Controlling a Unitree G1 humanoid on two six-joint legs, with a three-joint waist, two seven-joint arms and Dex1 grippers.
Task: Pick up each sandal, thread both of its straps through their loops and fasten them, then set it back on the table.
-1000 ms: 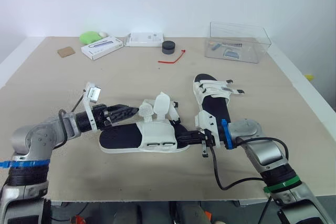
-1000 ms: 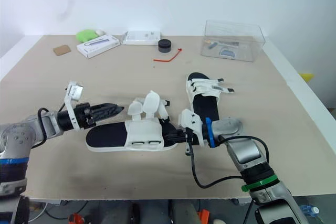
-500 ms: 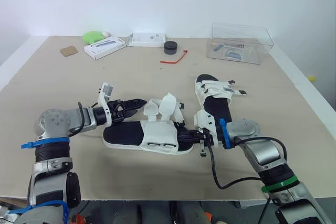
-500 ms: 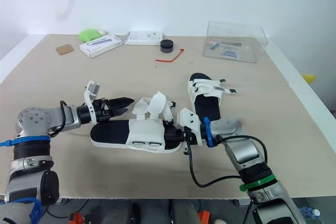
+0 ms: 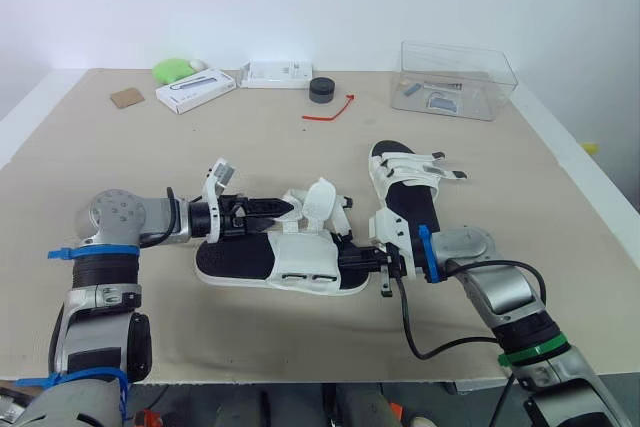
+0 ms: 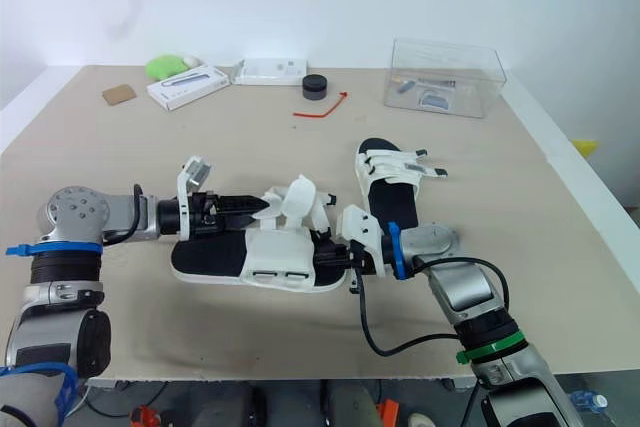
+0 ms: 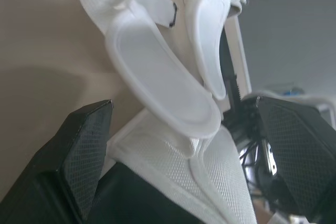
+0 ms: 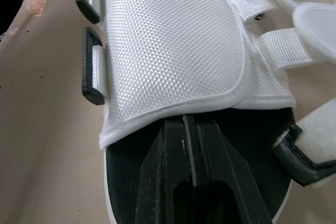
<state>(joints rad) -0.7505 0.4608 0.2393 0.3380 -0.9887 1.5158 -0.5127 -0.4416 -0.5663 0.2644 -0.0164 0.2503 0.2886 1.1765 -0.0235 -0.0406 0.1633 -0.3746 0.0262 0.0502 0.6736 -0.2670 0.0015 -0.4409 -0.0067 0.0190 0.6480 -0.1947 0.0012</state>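
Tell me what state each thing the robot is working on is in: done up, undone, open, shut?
near sandal: lying flat, both straps undone and standing up
far sandal: lying flat, bands across the foot, looks unfastened
left gripper: open, straddling one loose strap
right gripper: shut, tips resting inside the near sandal

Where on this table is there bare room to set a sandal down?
The widest bare stretch of table lies between the far row, white box to clear plastic box, and the two sandals. Crowded: front centre, where the left tool and right tool meet one open sandal, the other alongside.
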